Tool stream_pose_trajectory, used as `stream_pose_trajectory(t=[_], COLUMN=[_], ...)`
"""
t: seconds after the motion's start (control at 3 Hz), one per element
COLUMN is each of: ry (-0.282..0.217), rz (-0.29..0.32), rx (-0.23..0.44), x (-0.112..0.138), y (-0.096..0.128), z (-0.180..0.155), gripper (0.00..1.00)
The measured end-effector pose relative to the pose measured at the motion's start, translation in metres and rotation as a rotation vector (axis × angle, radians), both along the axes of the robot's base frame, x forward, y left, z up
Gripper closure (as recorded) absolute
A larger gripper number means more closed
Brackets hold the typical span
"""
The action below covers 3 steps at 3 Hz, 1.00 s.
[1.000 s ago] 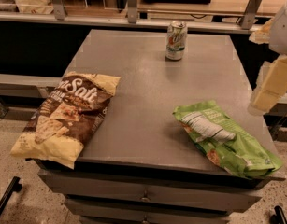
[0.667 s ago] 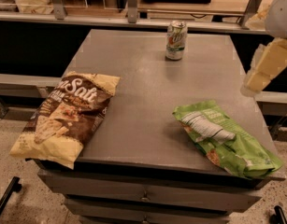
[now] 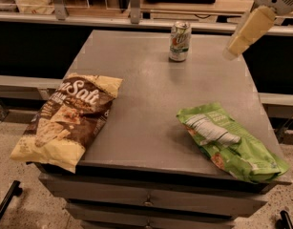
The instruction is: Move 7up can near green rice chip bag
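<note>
With the can [image 3: 179, 41] upright near the worktop's [image 3: 151, 104] far edge, well apart from the green bag [image 3: 232, 142], and the hand [image 3: 234, 49] hovering to its right (open), you risk toppling it by approaching off-centre.

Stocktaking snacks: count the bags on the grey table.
2. The brown bag lies at the table's left edge, overhanging it; the green bag lies front right. None seem hidden. The tool hovers at the upper right.

One 7up can [image 3: 180, 41], two bags (green rice chip bag [image 3: 232, 144], brown bag [image 3: 69, 118]), one pincer [image 3: 233, 49] upper right.
</note>
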<state>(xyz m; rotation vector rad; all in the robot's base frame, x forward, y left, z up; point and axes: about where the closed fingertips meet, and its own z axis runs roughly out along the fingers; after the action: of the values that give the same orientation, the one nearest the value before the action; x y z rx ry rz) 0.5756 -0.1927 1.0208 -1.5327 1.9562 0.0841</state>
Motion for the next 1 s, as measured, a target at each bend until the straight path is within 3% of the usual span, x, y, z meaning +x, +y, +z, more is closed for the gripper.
stream_pose_trajectory(t=[0.33,0.67,1.0], ry=[-0.016,-0.008,0.012], rz=[-0.029,-0.151,-0.220], rx=[0.059,0.174,0.236], x=[0.042,0.094,0.118], y=[0.013,0.027,0.040], z=[-0.008,-0.030,-0.046], gripper=[0.00,0.00,0.00])
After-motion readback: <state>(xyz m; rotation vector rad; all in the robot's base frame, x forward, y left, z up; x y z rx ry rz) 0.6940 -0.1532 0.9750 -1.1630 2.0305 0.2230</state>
